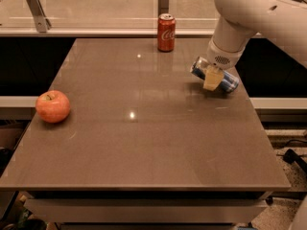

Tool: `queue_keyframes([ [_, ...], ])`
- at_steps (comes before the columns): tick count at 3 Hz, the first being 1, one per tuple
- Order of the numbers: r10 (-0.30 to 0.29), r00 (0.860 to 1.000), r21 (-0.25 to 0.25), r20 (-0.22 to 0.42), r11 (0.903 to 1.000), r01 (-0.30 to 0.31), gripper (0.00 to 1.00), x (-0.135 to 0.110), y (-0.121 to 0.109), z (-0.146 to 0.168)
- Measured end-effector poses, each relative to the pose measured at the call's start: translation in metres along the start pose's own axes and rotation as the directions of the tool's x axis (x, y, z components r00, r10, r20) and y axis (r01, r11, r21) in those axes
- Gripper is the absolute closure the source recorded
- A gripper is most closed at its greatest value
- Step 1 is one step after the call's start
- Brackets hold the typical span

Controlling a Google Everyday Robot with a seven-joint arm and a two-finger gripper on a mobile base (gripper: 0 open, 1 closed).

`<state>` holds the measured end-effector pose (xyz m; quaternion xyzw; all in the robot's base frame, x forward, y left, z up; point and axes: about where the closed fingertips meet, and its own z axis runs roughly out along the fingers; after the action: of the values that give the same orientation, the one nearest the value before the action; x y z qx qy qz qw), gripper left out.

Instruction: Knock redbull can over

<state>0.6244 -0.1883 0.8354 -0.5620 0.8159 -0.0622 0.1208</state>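
The redbull can [230, 83], slim, blue and silver, lies on its side on the brown table [144, 143] near the right edge, its silver top toward the far left. My gripper [211, 78] comes down from the white arm at the upper right and is right at the can's middle, covering part of it. It holds the can.
A red cola can [166, 32] stands upright at the table's back edge, to the far left of my gripper. A red apple [53, 106] sits near the left edge. Metal posts [36, 4] and a glass rail run behind the table.
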Motion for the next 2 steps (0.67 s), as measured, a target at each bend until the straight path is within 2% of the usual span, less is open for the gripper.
queue_keyframes([
  [1,-0.042,0.995,0.002,-0.095,0.9991,0.042,1.0,-0.0028,0.0042,0.009],
  [2,-0.08,0.982,0.0,-0.171,0.9967,0.081,1.0,-0.006,0.0083,0.0162],
])
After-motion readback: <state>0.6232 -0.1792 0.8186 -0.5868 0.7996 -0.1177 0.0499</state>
